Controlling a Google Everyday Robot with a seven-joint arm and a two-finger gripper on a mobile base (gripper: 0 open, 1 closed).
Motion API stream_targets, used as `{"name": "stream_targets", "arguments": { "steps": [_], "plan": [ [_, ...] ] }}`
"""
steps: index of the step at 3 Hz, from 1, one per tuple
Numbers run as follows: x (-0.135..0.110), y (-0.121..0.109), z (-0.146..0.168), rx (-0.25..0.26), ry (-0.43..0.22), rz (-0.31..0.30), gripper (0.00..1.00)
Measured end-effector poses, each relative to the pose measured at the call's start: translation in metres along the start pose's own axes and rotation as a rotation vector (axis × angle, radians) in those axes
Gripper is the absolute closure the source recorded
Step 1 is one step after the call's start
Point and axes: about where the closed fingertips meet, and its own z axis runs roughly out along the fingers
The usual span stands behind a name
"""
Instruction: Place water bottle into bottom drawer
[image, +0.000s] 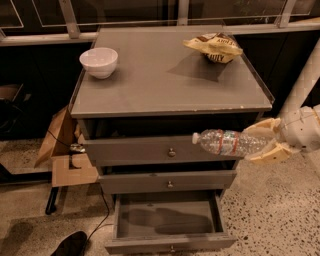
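The water bottle (230, 142) is clear, crinkled plastic with a glossy label band. It is held off the right front of the table (165, 85) by the gripper (255, 145), whose jaws look like smooth, matt cream plastic. The bottom drawer (170, 244) is matt grey wood with a small metal knob. The bowl (98, 61) is glossy white, and the floor (270, 210) is speckled stone.

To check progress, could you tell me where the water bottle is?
At the right of the camera view, the gripper holds the water bottle sideways before the top drawer, above the open bottom drawer.
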Motion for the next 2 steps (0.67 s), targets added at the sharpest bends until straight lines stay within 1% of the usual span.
{"name": "stream_targets", "arguments": {
  "steps": [1,2],
  "plan": [
    [0.037,0.008,0.040,-0.034,-0.001,-0.037,1.00],
    [0.075,0.019,0.094,-0.069,0.007,-0.079,1.00]
  ]
}}
